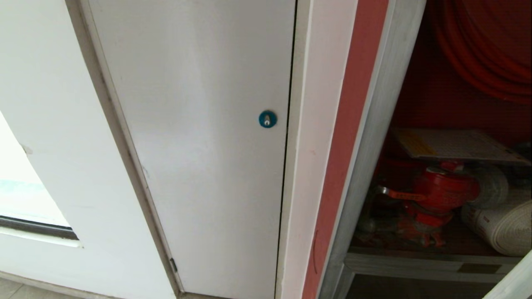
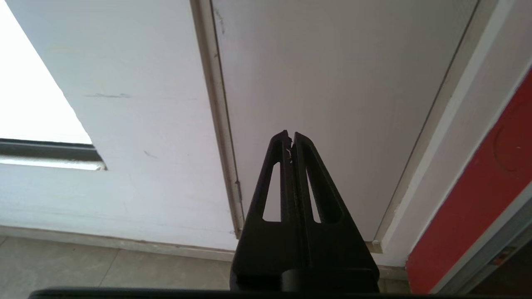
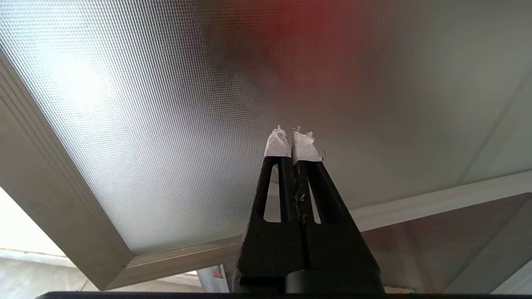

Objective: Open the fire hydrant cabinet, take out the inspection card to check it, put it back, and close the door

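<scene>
Left to right: our left gripper (image 2: 291,137), pinched shut on nothing, idles before the plain white door (image 1: 199,124) with its blue lock (image 1: 267,119). The fire hydrant cabinet (image 1: 376,124) stands open, the inspection card (image 1: 453,144) lying flat above the red valve (image 1: 436,191). Our right gripper (image 3: 293,135), closed and empty, faces the door (image 3: 145,124), probably ready to swing it.

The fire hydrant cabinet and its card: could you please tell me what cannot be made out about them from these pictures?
- Inspection card, head view: print too small to read.
- Fire hydrant cabinet, head view: upper part and right side, with most of the red hose coil, cut off by the picture's edges.
- Door, right wrist view: textured glass fills the picture; latch and sticker outside it.
- Head view: neither arm shows.
</scene>
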{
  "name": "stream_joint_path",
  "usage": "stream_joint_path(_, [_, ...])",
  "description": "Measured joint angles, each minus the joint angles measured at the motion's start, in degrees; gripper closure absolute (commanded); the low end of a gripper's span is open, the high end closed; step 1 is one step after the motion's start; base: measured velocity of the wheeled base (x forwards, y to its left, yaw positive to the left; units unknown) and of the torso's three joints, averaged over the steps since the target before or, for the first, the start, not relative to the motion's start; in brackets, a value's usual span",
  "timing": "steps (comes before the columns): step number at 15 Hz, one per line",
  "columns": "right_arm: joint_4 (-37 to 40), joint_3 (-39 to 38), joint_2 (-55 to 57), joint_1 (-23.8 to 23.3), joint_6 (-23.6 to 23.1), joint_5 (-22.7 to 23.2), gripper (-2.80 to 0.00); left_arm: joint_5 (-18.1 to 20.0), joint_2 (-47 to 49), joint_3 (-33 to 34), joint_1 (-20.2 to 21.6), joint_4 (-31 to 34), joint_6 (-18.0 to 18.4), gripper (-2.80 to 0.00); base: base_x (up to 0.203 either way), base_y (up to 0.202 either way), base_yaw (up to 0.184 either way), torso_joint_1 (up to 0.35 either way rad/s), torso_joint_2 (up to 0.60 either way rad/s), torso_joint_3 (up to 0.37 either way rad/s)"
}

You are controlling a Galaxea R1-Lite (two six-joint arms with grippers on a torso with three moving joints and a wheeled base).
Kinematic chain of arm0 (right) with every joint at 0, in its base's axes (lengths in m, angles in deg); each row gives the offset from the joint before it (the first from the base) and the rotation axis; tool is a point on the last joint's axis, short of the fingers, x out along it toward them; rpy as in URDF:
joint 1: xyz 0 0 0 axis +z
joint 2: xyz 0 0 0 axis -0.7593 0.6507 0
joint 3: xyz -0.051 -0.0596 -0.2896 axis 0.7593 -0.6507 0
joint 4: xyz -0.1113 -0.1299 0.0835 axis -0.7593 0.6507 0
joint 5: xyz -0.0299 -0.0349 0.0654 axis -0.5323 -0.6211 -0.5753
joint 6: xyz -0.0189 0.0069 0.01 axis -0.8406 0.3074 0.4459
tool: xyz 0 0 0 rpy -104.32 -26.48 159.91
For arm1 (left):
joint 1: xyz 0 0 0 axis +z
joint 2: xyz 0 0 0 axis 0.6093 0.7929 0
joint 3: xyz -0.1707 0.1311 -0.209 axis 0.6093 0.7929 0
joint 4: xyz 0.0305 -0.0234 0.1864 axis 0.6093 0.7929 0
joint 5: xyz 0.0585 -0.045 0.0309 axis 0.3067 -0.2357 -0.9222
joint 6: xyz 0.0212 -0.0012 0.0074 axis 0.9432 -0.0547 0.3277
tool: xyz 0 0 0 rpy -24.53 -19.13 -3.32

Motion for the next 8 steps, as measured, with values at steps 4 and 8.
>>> stream_joint_path(4, [0.0, 0.0, 0.0, 0.0, 0.0, 0.0, 0.00, 0.0, 0.0, 0.0, 0.0, 0.0, 0.0, 0.00, 0.000, 0.000, 0.000, 0.000, 0.00, 0.000])
stream_joint_path(8, [0.0, 0.0, 0.0, 0.0, 0.0, 0.0, 0.00, 0.0, 0.0, 0.0, 0.0, 0.0, 0.0, 0.00, 0.000, 0.000, 0.000, 0.000, 0.00, 0.000])
